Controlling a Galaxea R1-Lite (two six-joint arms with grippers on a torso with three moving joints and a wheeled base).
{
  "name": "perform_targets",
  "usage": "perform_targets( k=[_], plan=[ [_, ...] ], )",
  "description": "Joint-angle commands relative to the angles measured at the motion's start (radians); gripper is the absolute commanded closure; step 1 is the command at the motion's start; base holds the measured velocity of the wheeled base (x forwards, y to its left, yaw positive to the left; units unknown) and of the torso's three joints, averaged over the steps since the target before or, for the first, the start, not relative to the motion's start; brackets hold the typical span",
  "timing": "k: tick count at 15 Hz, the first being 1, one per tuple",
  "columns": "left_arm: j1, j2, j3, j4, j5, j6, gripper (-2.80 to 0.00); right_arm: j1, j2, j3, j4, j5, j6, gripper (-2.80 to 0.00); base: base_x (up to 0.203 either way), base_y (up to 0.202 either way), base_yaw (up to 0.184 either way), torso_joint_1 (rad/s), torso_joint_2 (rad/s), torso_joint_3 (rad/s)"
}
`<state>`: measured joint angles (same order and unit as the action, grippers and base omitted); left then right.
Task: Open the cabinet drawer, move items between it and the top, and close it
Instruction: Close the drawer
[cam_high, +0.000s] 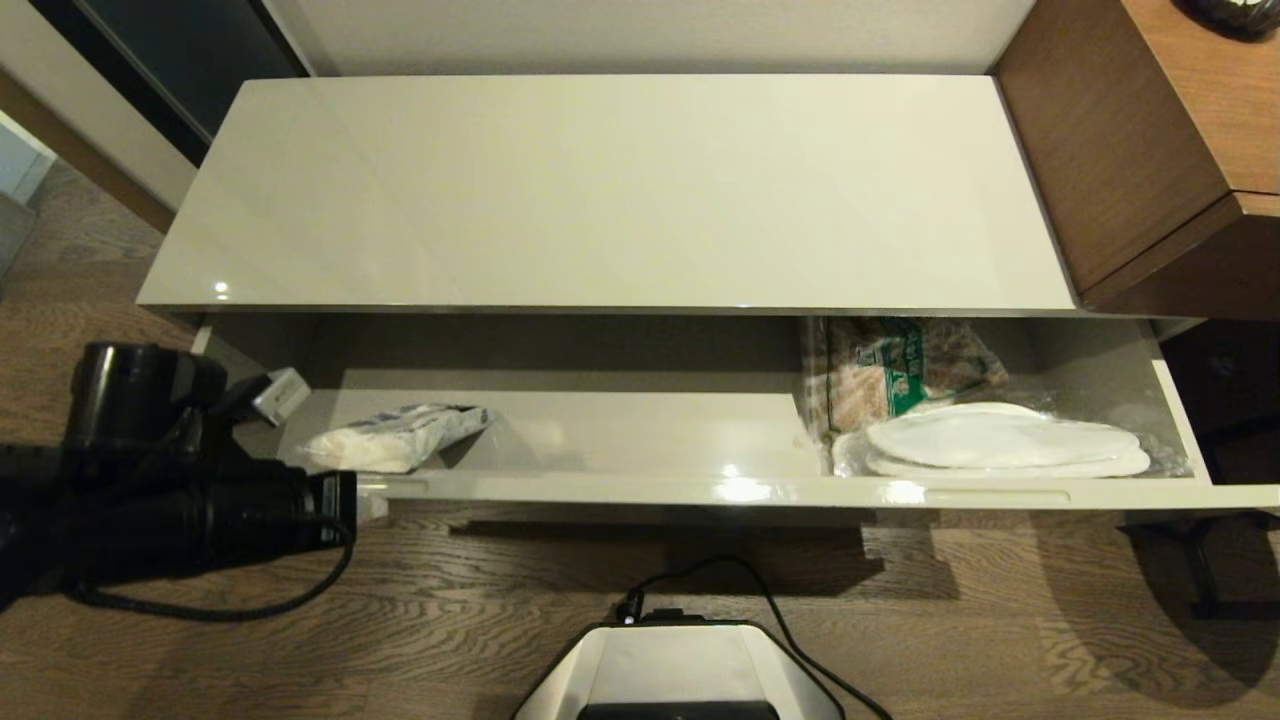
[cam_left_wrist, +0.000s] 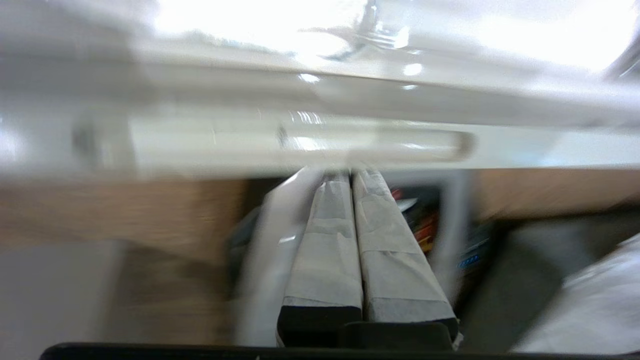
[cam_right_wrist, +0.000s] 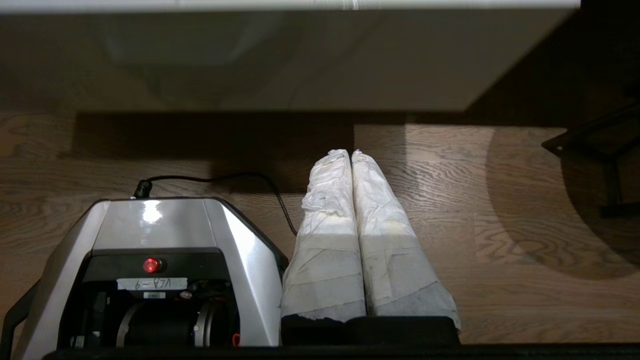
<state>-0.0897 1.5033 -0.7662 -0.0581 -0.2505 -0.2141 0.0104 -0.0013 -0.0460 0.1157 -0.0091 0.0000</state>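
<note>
The cabinet drawer (cam_high: 640, 490) stands pulled out under the bare glossy top (cam_high: 620, 190). Inside, a white tissue pack (cam_high: 395, 437) lies at the left end and wrapped white slippers (cam_high: 1005, 440) lie at the right end. My left gripper (cam_high: 368, 503) is shut with nothing in it. It sits against the drawer's front at the left handle slot (cam_left_wrist: 375, 142), its taped tips (cam_left_wrist: 350, 175) just under that slot. My right gripper (cam_right_wrist: 351, 152) is shut and empty, high over the wood floor in front of the drawer, out of the head view.
A brown-and-green snack bag (cam_high: 900, 375) stands behind the slippers. A brown wooden desk (cam_high: 1150, 130) adjoins the cabinet's right end, with a dark stand (cam_high: 1200, 560) below it. My base (cam_high: 680, 670) and its cable (cam_right_wrist: 225, 177) are on the floor before the drawer.
</note>
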Motion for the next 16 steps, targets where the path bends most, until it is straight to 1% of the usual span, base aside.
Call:
perform_targets(
  k=[1, 2, 3, 4, 5, 6, 7, 8, 10, 11, 13, 16],
  plan=[
    [-0.021, 0.026, -0.212, 0.112, 0.002, -0.167, 0.0, 0.0, -0.023, 0.001, 0.001, 0.0, 0.0, 0.0, 0.0, 0.0, 0.0, 0.0, 0.0, 0.0],
    [-0.029, 0.047, -0.295, 0.175, 0.005, -0.265, 0.0, 0.0, -0.023, 0.001, 0.001, 0.0, 0.0, 0.0, 0.0, 0.0, 0.0, 0.0, 0.0, 0.0],
    [-0.032, 0.066, -0.356, 0.24, 0.003, -0.337, 0.0, 0.0, -0.022, 0.0, 0.001, 0.0, 0.0, 0.0, 0.0, 0.0, 0.0, 0.0, 0.0, 0.0],
    [-0.033, 0.087, -0.459, 0.326, -0.001, -0.399, 0.0, 0.0, -0.022, 0.0, 0.001, 0.0, 0.0, 0.0, 0.0, 0.0, 0.0, 0.0, 0.0, 0.0],
    [-0.033, 0.103, -0.59, 0.43, -0.005, -0.457, 0.0, 0.0, -0.022, 0.0, 0.001, 0.0, 0.0, 0.0, 0.0, 0.0, 0.0, 0.0, 0.0, 0.0],
    [-0.033, 0.106, -0.683, 0.537, -0.011, -0.506, 0.0, 0.0, -0.023, 0.0, 0.001, 0.0, 0.0, 0.0, 0.0, 0.0, 0.0, 0.0, 0.0, 0.0],
    [-0.033, 0.089, -0.739, 0.602, -0.025, -0.538, 0.0, 0.0, -0.022, 0.0, 0.001, 0.0, 0.0, 0.0, 0.0, 0.0, 0.0, 0.0, 0.0, 0.0],
    [-0.033, 0.048, -0.753, 0.655, -0.051, -0.56, 0.0, 0.0, -0.023, 0.0, 0.001, 0.0, 0.0, 0.0, 0.0, 0.0, 0.0, 0.0, 0.0, 0.0],
    [-0.033, -0.046, -0.742, 0.731, -0.124, -0.568, 0.0, 0.0, -0.022, 0.0, 0.001, 0.0, 0.0, 0.0, 0.0, 0.0, 0.0, 0.0, 0.0, 0.0],
    [-0.033, -0.079, -0.742, 0.77, -0.146, -0.561, 0.0, 0.0, -0.022, 0.0, 0.001, 0.0, 0.0, 0.0, 0.0, 0.0, 0.0, 0.0, 0.0, 0.0],
    [-0.034, -0.215, -0.747, 0.861, -0.171, -0.544, 0.0, 0.0, -0.023, 0.0, 0.001, 0.0, 0.0, 0.0, 0.0, 0.0, 0.0, 0.0, 0.0, 0.0],
    [-0.036, -0.457, -0.774, 1.087, -0.187, -0.476, 0.0, 0.0, -0.022, 0.0, 0.001, 0.0, 0.0, 0.0, 0.0, 0.0, 0.0, 0.0, 0.0, 0.0]
  ],
)
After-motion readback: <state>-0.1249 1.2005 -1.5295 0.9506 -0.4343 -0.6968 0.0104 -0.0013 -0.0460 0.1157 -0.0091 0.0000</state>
